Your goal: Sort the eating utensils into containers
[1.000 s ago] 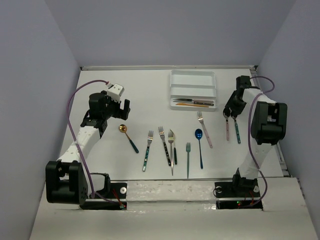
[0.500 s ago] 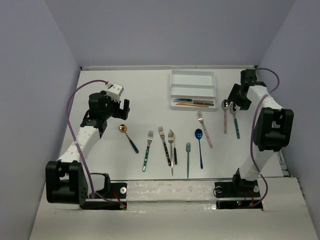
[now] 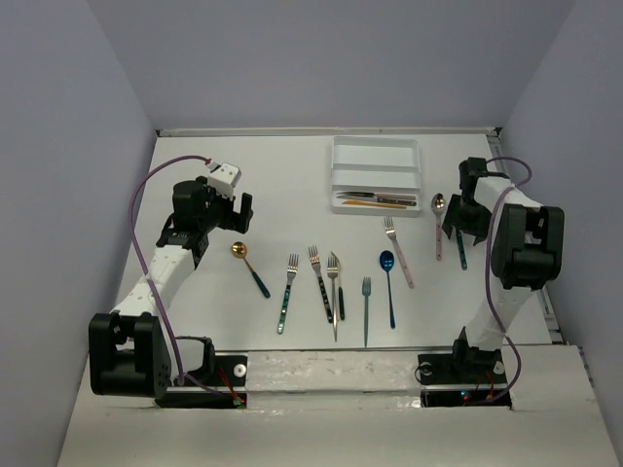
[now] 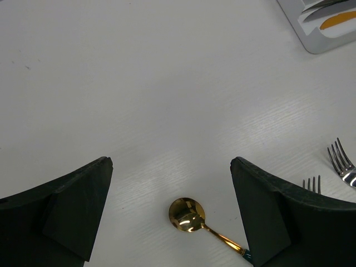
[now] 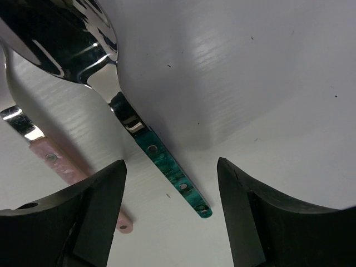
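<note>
The white cutlery tray (image 3: 375,161) stands at the back centre with knives (image 3: 378,201) in its nearest compartment. My right gripper (image 3: 459,218) (image 5: 171,217) is open and low over two spoons lying on the table. The teal-handled spoon (image 5: 169,167) (image 3: 459,249) lies between the fingers, and the pink-handled spoon (image 5: 53,161) (image 3: 438,229) lies just left of it. My left gripper (image 3: 238,210) (image 4: 171,217) is open above the gold spoon (image 4: 187,214) (image 3: 247,265), not touching it.
A row of utensils lies across the middle: a teal-handled fork (image 3: 286,292), a dark-handled fork (image 3: 319,282), a silver fork and knife (image 3: 334,292), a teal fork (image 3: 366,309), a blue spoon (image 3: 388,282) and a pink-handled fork (image 3: 397,251). The tray corner (image 4: 322,33) shows in the left wrist view.
My right gripper lifted back from the two spoons toward the rear, then came down over them again. The pink-handled spoon lies slightly further back. The left arm has not moved.
</note>
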`<state>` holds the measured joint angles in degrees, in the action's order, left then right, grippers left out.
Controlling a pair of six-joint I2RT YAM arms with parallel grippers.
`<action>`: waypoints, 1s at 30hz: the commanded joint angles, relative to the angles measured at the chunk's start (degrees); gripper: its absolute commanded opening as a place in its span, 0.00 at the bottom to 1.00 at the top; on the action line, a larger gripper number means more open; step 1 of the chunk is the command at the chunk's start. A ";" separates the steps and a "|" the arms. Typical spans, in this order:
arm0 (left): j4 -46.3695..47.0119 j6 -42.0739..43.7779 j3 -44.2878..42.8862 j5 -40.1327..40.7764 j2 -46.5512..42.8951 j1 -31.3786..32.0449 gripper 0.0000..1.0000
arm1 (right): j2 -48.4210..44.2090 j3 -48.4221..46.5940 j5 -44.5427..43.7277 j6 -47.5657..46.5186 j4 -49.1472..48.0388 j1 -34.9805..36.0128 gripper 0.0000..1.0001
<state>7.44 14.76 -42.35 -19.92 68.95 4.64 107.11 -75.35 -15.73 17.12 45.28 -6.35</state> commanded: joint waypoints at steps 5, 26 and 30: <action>1.00 0.70 -0.81 -0.47 -1.36 -0.51 0.99 | 2.31 0.20 -1.33 -6.39 -4.83 -1.47 0.58; 2.49 1.49 1.21 1.29 -1.10 -1.74 0.99 | -4.27 -10.92 -15.61 -18.93 -12.65 4.29 0.00; 2.84 2.02 1.48 2.08 -0.13 -1.74 0.99 | -3.32 -19.71 -21.62 -34.63 -21.42 14.32 0.00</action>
<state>7.70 15.53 -41.58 -18.87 68.84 3.25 108.12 -85.52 -29.82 -1.98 35.68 -2.42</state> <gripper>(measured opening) 0.989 0.091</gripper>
